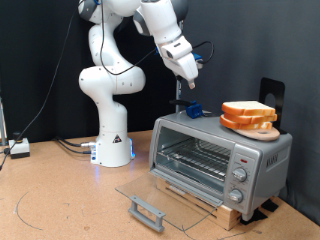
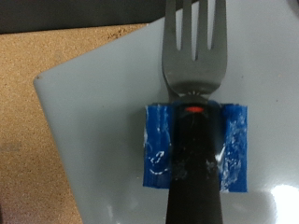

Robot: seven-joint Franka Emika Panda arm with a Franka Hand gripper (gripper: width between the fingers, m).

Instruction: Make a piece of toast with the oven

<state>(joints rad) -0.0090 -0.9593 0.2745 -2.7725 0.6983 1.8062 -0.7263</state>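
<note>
Gripper (image 1: 191, 84) raised high above the oven (image 1: 220, 158), over the roof's corner toward the exterior view's left. Fingers pointing down, open and empty above a fork (image 2: 194, 70): in the wrist view, black handle between two blue pieces (image 2: 160, 149), metal tines reaching out past them. Seen from outside, only a thin dark stem below the fingers, ending at a small blue object (image 1: 192, 109) on the oven roof; contact with the roof not clear.

Below the fork in the wrist view, the pale grey oven top, and beyond its edge a brown cork-like table surface (image 2: 37, 121).

Stack of bread slices lower than the gripper and off toward the exterior view's right, lying on a round wooden plate (image 1: 255, 127) on the oven roof, near the far right end. Well apart from the fingers.

Under the gripper and lower, oven door (image 1: 160, 195) dropped fully open, glass lying flat, grey handle (image 1: 146, 211) toward the exterior view's bottom. Wire rack (image 1: 195, 160) visible inside, nothing seen on it. Knobs (image 1: 238, 184) on the right panel.
</note>
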